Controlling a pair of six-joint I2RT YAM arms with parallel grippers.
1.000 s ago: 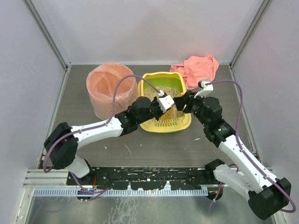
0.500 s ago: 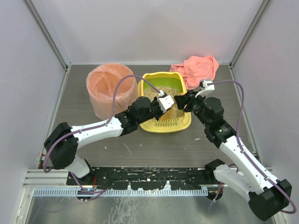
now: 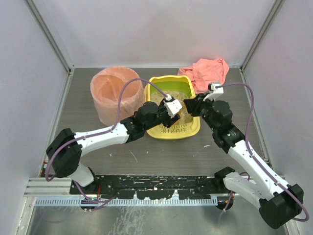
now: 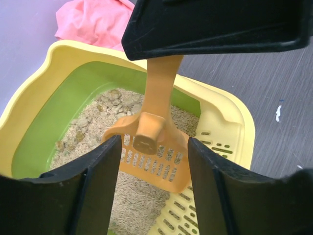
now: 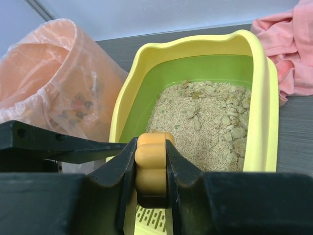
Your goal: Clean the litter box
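Note:
The yellow litter box (image 3: 172, 78), green inside, holds beige litter with clumps (image 5: 230, 122). An orange slotted scoop (image 4: 161, 166) hangs over its slotted near end, handle (image 5: 151, 161) pointing up. My right gripper (image 5: 150, 143) is shut on that handle; in the overhead view it (image 3: 188, 106) sits above the box's right side. My left gripper (image 4: 154, 142) is open, its fingers (image 4: 105, 176) standing either side of the scoop head without touching it. Seen from above, the left gripper (image 3: 173, 113) is over the box's near half.
A round bin lined with a pink bag (image 3: 116, 93) stands just left of the litter box. A pink cloth (image 3: 208, 71) lies at the back right, close to the box's far corner. Enclosure walls ring the table.
My right gripper has shut on the scoop handle. My left gripper has opened and let the scoop go. Both arms stay over the box.

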